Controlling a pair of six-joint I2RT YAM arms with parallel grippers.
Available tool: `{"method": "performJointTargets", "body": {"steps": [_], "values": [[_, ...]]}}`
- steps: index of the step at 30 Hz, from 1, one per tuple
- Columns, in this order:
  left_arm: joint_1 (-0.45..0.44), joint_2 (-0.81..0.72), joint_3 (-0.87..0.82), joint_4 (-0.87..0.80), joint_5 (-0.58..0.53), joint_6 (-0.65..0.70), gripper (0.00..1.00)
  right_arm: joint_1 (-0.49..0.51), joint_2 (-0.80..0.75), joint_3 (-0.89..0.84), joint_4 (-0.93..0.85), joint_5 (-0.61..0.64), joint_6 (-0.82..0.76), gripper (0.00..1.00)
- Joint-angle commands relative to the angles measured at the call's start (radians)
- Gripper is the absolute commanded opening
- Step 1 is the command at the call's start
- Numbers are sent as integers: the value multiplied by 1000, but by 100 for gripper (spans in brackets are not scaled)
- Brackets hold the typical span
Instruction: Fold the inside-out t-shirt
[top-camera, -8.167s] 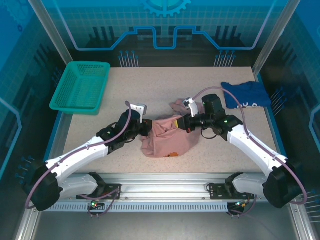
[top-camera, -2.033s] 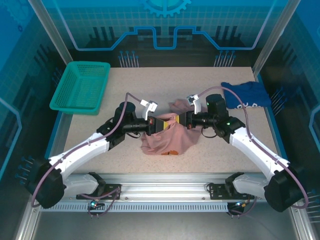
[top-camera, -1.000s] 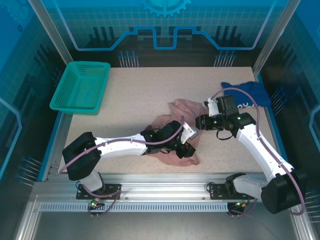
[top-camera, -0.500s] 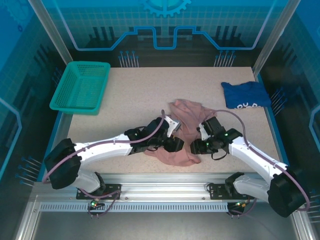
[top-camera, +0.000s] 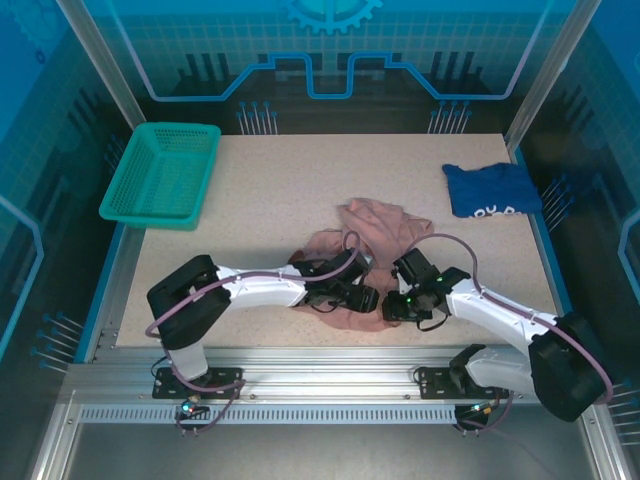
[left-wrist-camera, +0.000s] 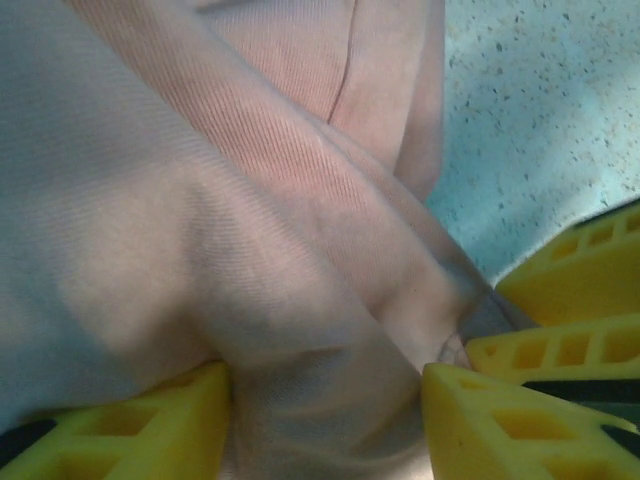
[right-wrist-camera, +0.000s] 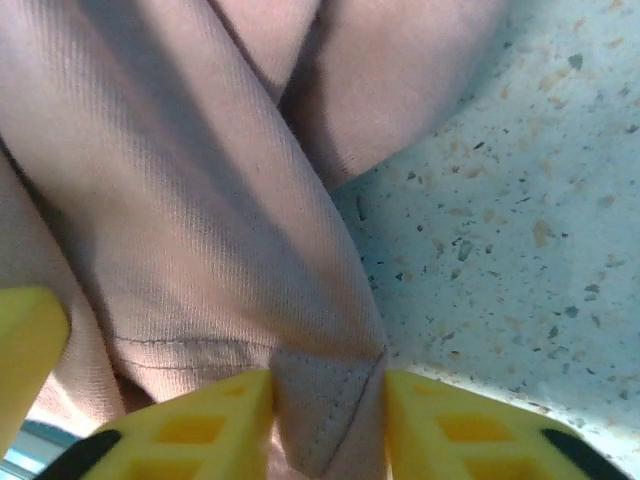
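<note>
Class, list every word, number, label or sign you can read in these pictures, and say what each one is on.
Dark blue shirt: its white print looks like letters, too small and blurred to read.
Pink t-shirt: no readable text in the top or wrist views.
Green basket: no text.

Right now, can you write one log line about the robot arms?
pink t-shirt: crumpled on table, not yet folded | left gripper: cloth in jaws, grip unclear | right gripper: closing on shirt hem
</note>
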Motion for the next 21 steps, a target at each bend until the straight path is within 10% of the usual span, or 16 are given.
{"method": "performJointTargets", "body": {"steps": [1, 9, 21], "values": [[0, 37, 33, 4, -34, -17, 43, 13, 9, -9, 58, 7, -3, 23], [33, -58, -55, 71, -14, 19, 2, 12, -45, 56, 60, -21, -58, 0], [209, -566, -328, 87, 9, 233, 0, 2, -195, 84, 243, -147, 34, 0]]}}
